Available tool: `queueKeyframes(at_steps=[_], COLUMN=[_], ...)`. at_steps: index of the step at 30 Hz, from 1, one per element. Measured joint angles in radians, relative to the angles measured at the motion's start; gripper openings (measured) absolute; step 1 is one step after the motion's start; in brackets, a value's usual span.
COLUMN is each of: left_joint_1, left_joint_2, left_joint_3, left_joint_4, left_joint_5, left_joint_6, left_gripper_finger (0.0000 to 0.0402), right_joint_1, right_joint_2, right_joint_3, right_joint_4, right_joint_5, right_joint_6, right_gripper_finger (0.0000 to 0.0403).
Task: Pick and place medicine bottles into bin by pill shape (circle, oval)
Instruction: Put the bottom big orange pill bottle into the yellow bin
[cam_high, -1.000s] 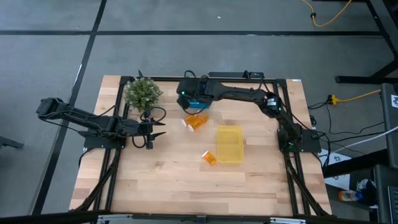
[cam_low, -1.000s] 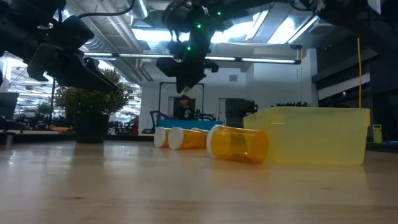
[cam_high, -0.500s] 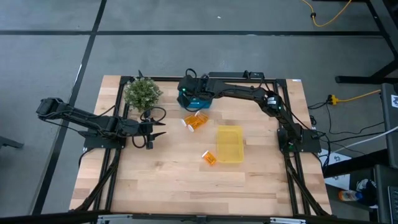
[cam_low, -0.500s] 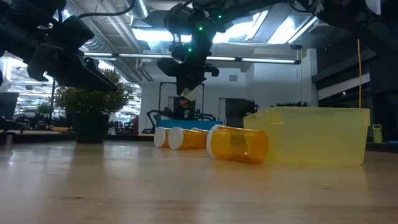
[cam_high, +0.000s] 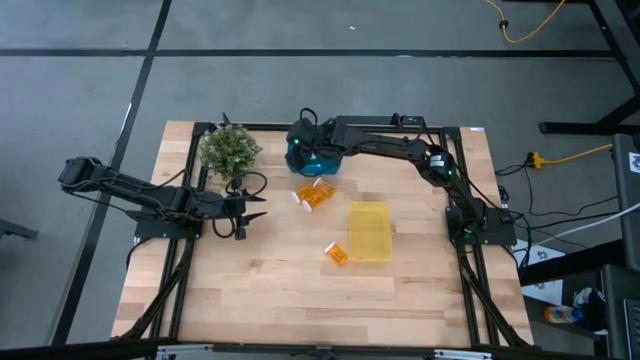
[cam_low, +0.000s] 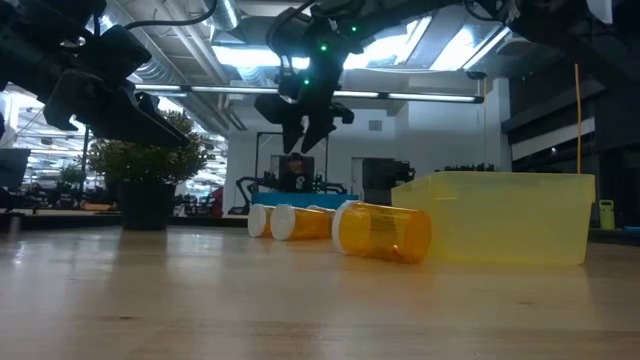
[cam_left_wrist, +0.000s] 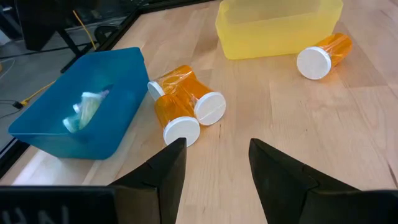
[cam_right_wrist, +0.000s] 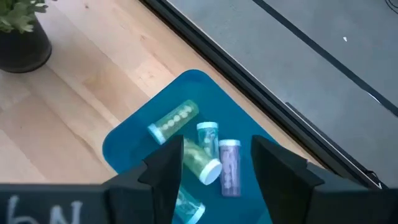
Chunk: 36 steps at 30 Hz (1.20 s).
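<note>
My right gripper hangs open and empty over the blue bin at the table's far side; it also shows in the low view. The right wrist view shows several small bottles lying in the bin: a green one, a teal one and a purple one. Three orange bottles with white caps lie bunched together in front of the bin. A fourth lies beside the yellow bin. My left gripper waits open at the left, level above the table.
A potted plant stands at the far left, close to my left gripper. The yellow bin holds nothing that I can see. The left wrist view shows the three bunched orange bottles and the blue bin ahead of my left gripper's fingers. The near half of the table is bare wood.
My right gripper has gone a little toward the table's far edge over the blue bin and has opened. The small pale bottle that hung between its fingertips has left them; the frames do not show it land.
</note>
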Motion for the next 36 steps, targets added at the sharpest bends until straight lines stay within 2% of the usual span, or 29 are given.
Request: queueKeyframes(at_steps=[9,19,28,36], left_joint_1=[0.000,0.000,0.000,0.000], left_joint_2=[0.000,0.000,0.000,0.000], left_joint_3=[0.000,0.000,0.000,0.000], left_joint_4=[0.000,0.000,0.000,0.000], left_joint_5=[0.000,0.000,0.000,0.000], left_joint_6=[0.000,0.000,0.000,0.000], left_gripper_finger=[0.0169,0.0169,0.0169,0.0169], right_joint_1=[0.000,0.032,0.136,0.246], right_joint_2=[0.000,0.004,0.002,0.002], right_joint_3=[-0.017,-0.176,-0.148,-0.099], right_joint_4=[0.012,0.069,0.083,-0.090], right_joint_5=[0.001,-0.022,-0.019,-0.062], right_joint_6=[0.000,0.036,-0.022,-0.037], right_gripper_finger=[0.0195,0.0195,0.0195,0.0195])
